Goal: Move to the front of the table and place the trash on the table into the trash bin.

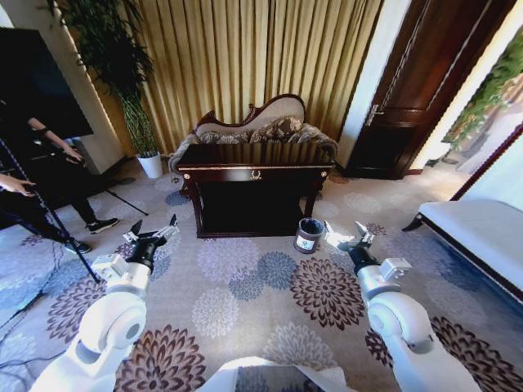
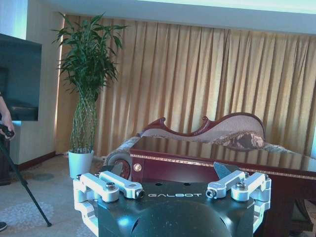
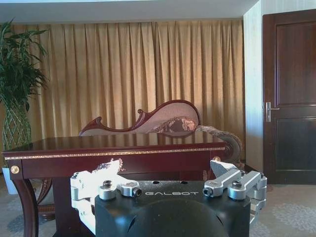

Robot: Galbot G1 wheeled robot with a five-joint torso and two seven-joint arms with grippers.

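The table (image 1: 255, 167) is dark, glossy wood and stands across the patterned carpet ahead of me, its front rail facing me. The table (image 2: 222, 165) fills the lower right of the left wrist view, and the table (image 3: 118, 148) also spans the right wrist view. The trash is out of view on its reflective top. A small round trash bin (image 1: 310, 235) with a black liner sits on the floor by the table's right front leg. My left gripper (image 1: 153, 233) is held open above the carpet, left of the table. My right gripper (image 1: 350, 237) is open too, just right of the bin.
A carved sofa (image 1: 261, 122) stands behind the table against gold curtains. A white plant pot (image 1: 150, 165) is at the back left, a dark door (image 1: 409, 98) at the back right, and a pale bench (image 1: 482, 233) on the right. A person with a tripod (image 1: 49, 163) is at the left.
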